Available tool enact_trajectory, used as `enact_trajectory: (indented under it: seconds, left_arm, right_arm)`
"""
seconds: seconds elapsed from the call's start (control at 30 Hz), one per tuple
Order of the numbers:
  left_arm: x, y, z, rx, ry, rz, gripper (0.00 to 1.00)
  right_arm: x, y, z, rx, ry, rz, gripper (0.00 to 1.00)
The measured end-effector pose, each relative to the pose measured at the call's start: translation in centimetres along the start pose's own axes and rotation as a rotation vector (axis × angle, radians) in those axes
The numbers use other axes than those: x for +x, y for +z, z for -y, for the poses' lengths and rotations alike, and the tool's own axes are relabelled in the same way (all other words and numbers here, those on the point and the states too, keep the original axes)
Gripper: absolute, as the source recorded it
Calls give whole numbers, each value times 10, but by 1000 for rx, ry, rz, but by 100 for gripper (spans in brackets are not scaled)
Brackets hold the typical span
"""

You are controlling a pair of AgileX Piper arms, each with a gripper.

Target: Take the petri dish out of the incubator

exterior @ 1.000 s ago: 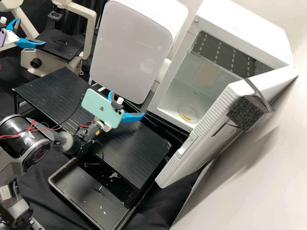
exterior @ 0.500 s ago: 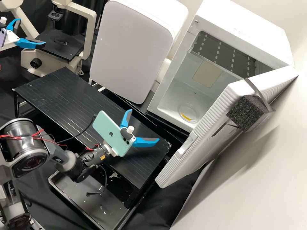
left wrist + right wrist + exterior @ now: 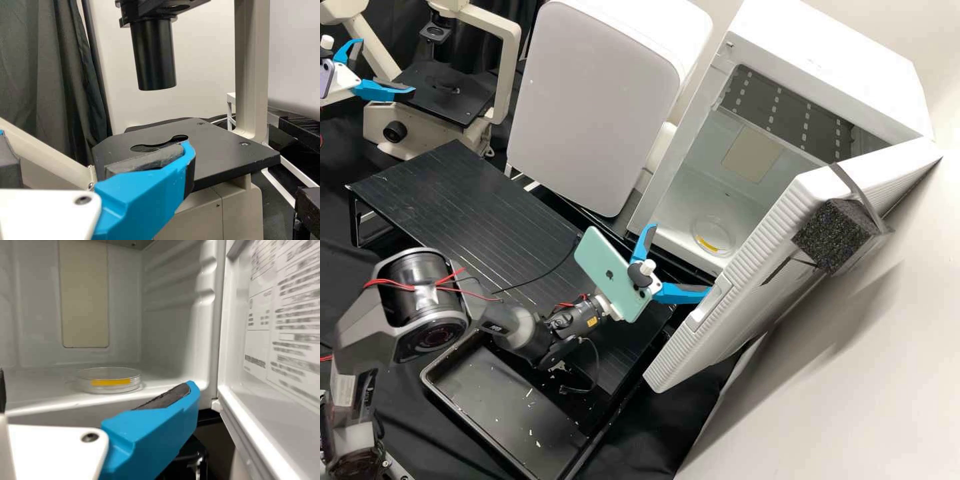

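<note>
The clear petri dish [image 3: 713, 233], marked with a yellow strip, lies flat on the floor of the white incubator [image 3: 817, 57], near its front opening. My right gripper [image 3: 680, 260] is open just outside that opening, beside the door's free edge, with nothing between its fingers. In the right wrist view the petri dish [image 3: 109, 380] appears beyond the open right gripper [image 3: 97, 392], apart from the blue finger. At the far left, my left gripper [image 3: 387, 65] stands open and empty by the microscope. The left wrist view shows the left gripper [image 3: 100, 155] in front of the microscope stage.
The incubator door [image 3: 753, 267] stands open, with a black foam block [image 3: 832, 233] on its outer side. A black ribbed platform [image 3: 453, 200] and a black tray [image 3: 513, 400] lie beneath the right arm. The microscope [image 3: 507, 73] and a white appliance [image 3: 600, 100] stand at the back.
My right gripper has moved rightward across the high view, from above the black platform to beside the incubator opening, its fingers staying open. The left gripper and the dish have kept their places.
</note>
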Motion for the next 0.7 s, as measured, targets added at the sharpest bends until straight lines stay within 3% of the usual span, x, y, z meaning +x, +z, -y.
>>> enact_trajectory:
  seconds: [0.3, 0.37, 0.7]
  left_arm:
    - [0, 0, 0, 0, 0, 0, 100]
    - [0, 0, 0, 0, 0, 0, 100]
    - [0, 0, 0, 0, 0, 0, 100]
  right_arm:
    - [48, 14, 10, -1, -52, 43, 100]
    - [55, 18, 12, 13, -57, 46, 100]
    - [84, 22, 11, -16, -87, -4, 100]
